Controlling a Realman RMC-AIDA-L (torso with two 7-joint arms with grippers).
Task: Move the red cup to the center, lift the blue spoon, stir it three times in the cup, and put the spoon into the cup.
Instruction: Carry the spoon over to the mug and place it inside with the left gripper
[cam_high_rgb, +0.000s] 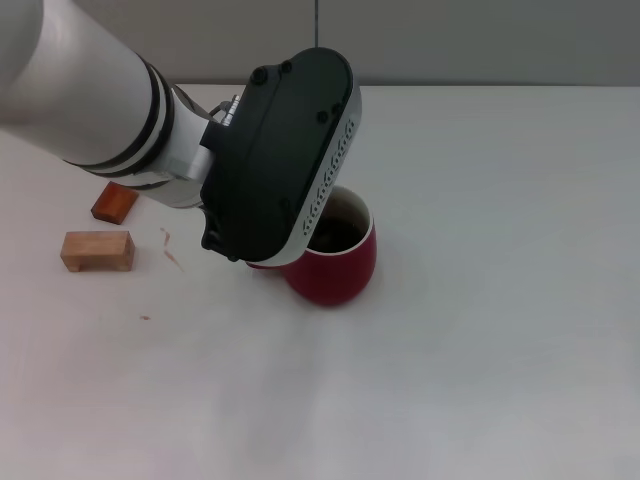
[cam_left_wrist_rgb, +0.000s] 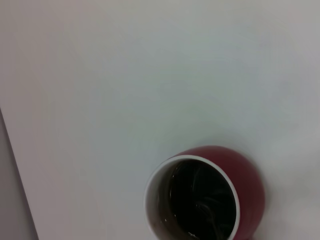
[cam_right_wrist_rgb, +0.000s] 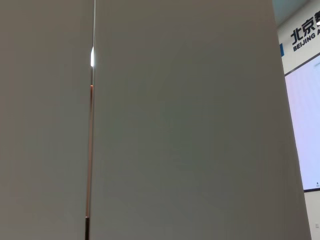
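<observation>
Left claw (cam_high_rgb: 268, 255) hung low over the red cup (cam_high_rgb: 338, 262), covering its near-left rim; grip hidden, couldn't tell. Cup upright on white counter (cam_high_rgb: 500, 300), wooden blocks (cam_high_rgb: 97, 250) well left of cup.

The left gripper (cam_high_rgb: 262, 250) hides its own fingers beneath its black housing, which also covers the near left side of the red cup (cam_high_rgb: 340, 262) (handle mostly hidden). In the left wrist view the frame's edge crops the cup's base.
</observation>
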